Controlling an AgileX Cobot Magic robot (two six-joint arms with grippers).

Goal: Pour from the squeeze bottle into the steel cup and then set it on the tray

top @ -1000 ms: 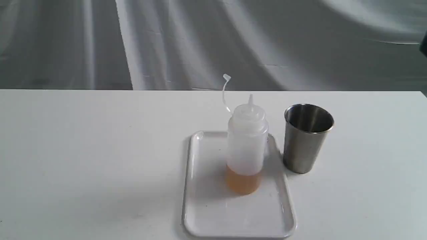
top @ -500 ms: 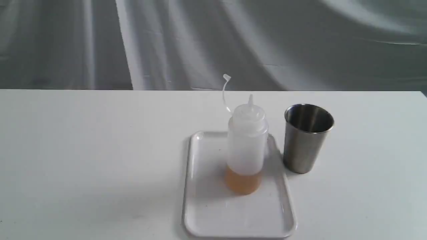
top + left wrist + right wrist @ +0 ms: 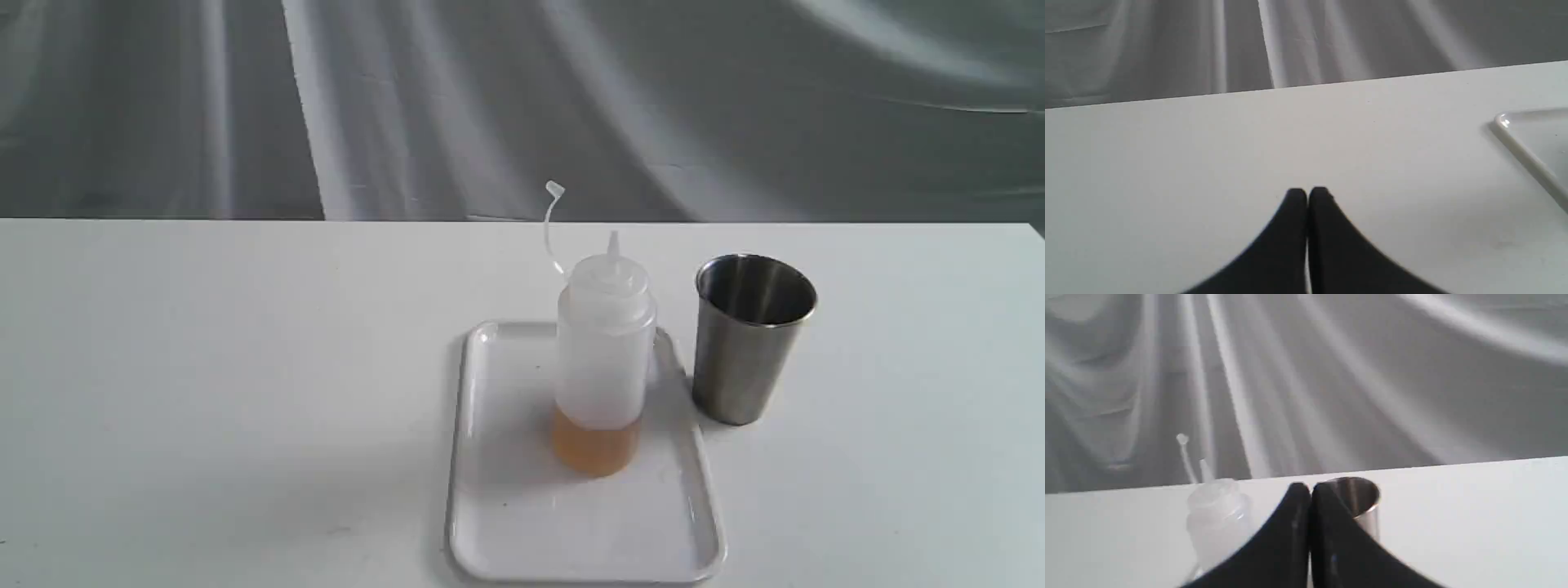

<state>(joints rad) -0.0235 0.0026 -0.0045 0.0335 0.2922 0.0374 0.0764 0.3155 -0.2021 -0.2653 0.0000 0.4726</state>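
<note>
On the white table (image 3: 204, 367), where do the parts stand? — TRAINEE

The translucent whitish plastic squeeze bottle (image 3: 606, 359), with a little amber liquid in its base, stands upright on the flat white rectangular plastic tray (image 3: 522, 523). The tapered brushed-steel cup (image 3: 747, 351) stands just right of the tray, off it. Its contents cannot be seen. — INSTRUCTOR

And the grippers? — TRAINEE

The left gripper (image 3: 1307, 194) and the right gripper (image 3: 1310, 490) are both closed on nothing, apart from the parts. If the pour is outstanding: open the right jaws, grip the bottle mid-body and keep off the cap strap (image 3: 551, 220). Tip the nozzle (image 3: 613, 243) over the cup's rim and squeeze gently. — INSTRUCTOR
</note>
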